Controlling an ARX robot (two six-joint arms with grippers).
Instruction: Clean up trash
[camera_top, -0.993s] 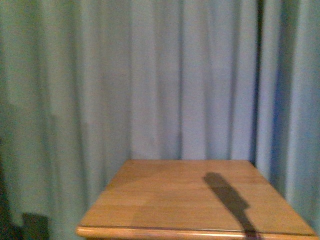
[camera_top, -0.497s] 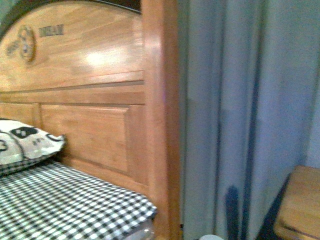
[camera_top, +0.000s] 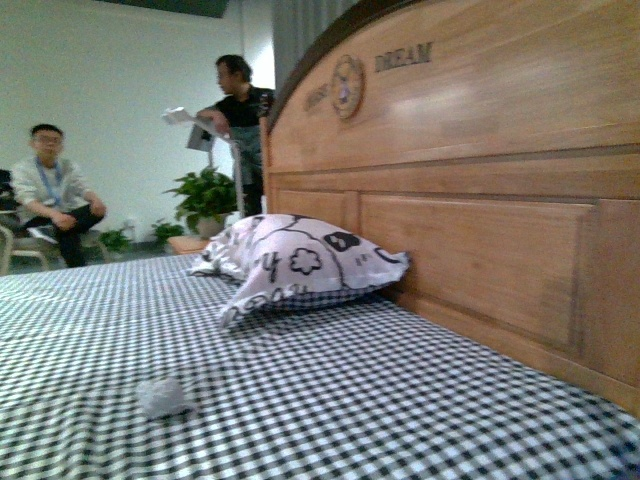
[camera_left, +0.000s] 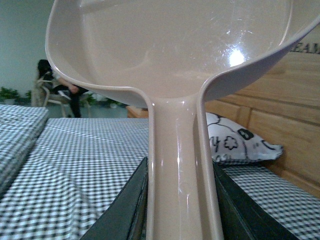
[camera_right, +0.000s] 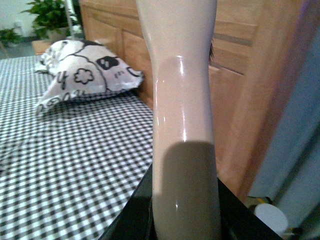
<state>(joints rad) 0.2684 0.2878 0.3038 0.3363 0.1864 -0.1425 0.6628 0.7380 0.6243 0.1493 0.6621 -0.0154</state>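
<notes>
Lying on the checked bed sheet (camera_top: 400, 400), the trash (camera_top: 165, 397) shows only in your front view, well apart from the pillow (camera_top: 300, 265), so you cannot place it against either hand. Your left hand (camera_left: 182, 210) is closed around the stem of a beige scoop (camera_left: 170, 45), with the pillow ahead of it beside the headboard (camera_top: 480, 230). Your right hand (camera_right: 185, 220) grips a beige handle (camera_right: 182, 100), its black fingers (camera_right: 137, 215) pressed on both sides, pillow ahead.
</notes>
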